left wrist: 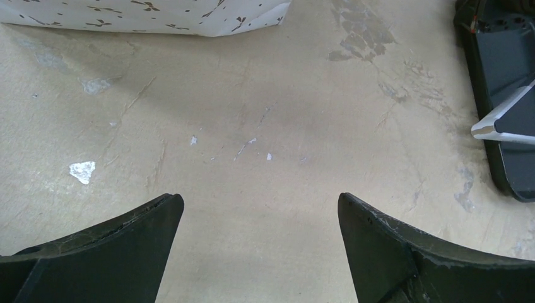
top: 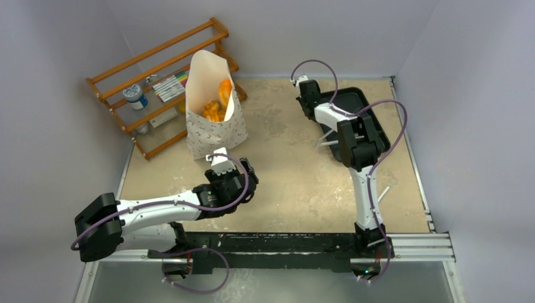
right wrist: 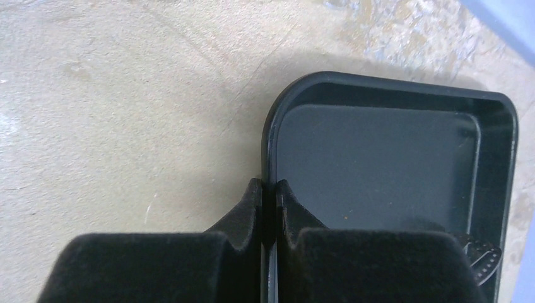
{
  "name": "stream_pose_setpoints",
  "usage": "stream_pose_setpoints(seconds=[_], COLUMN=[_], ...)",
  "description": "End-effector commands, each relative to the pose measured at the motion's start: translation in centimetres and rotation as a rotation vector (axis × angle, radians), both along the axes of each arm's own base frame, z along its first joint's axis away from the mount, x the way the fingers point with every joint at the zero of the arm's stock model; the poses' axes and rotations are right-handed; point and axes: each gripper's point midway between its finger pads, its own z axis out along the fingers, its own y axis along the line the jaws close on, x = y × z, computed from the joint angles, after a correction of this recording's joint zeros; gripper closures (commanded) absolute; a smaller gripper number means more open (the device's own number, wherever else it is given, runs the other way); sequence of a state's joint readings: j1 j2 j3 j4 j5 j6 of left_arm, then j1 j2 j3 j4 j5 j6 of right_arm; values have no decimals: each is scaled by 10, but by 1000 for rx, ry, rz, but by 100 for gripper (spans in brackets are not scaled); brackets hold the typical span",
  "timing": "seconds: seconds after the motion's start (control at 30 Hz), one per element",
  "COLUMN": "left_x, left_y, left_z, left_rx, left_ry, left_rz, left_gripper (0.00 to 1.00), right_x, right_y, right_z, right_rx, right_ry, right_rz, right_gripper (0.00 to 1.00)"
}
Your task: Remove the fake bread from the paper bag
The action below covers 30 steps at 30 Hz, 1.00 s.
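Approach step: left gripper (left wrist: 260,203), fingers wide apart, hovers near the off-white printed paper bag (top: 216,134) holding orange fake bread (top: 219,101), next needing to reach its open top; right gripper (right wrist: 269,189) pinches the black plastic tray (right wrist: 378,85) by its rim.

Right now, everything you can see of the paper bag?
The paper bag is off-white paper with small dark marks, peach-tan inside. It stands upright on the table, left of centre toward the back, mouth open, its back panel rising to a tall peak. Orange-golden bread shows above the front rim. The wooden rack is right behind it; contact unclear. The open left hand sits just before its base, not touching.
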<state>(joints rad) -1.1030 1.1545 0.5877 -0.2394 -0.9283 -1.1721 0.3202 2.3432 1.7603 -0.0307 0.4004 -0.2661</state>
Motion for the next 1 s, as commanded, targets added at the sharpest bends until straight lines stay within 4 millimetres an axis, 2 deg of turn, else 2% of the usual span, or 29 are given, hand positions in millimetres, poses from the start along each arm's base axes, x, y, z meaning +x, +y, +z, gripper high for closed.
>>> stream_pose_setpoints(seconds=[0.0,0.1,0.17,0.23,0.37,0.4,0.47,0.53,0.63,0.83,0.97], left_x=[7,7,7,6,3,2,2,0,-3,-8,-8], left_y=[-14,-13,-11,-10,-3,-1,5,11,18,25,25], left_z=[23,24,26,27,26,26,30,33,32,22,15], left_rx=[-39,-37,-30,-29,-39,-37,-31,-24,-23,-28,-17], left_ry=[-48,-50,-50,-49,-42,-42,-49,-56,-52,-30,-22], left_rz=[-11,-5,-2,-1,8,13,25,37,44,57,58], left_gripper=[4,4,4,4,4,4,4,4,4,4,4], right_x=[14,19,23,25,24,23,20,17,3,-38,-66], right_y=[-11,-12,-20,-24,-19,-17,-10,4,42,118,160], right_z=[11,24,41,64,115,126,149,174,223,323,363], right_rx=[-94,-78,-102,-98,3,24,50,87,142,318,374], right_ry=[-53,-85,-123,-173,-282,-304,-343,-386,-475,-622,-655], right_rz=[83,47,-6,-56,-132,-142,-169,-174,-147,-53,8], right_gripper=[100,100,98,88,55,50,48,48,48,49,49])
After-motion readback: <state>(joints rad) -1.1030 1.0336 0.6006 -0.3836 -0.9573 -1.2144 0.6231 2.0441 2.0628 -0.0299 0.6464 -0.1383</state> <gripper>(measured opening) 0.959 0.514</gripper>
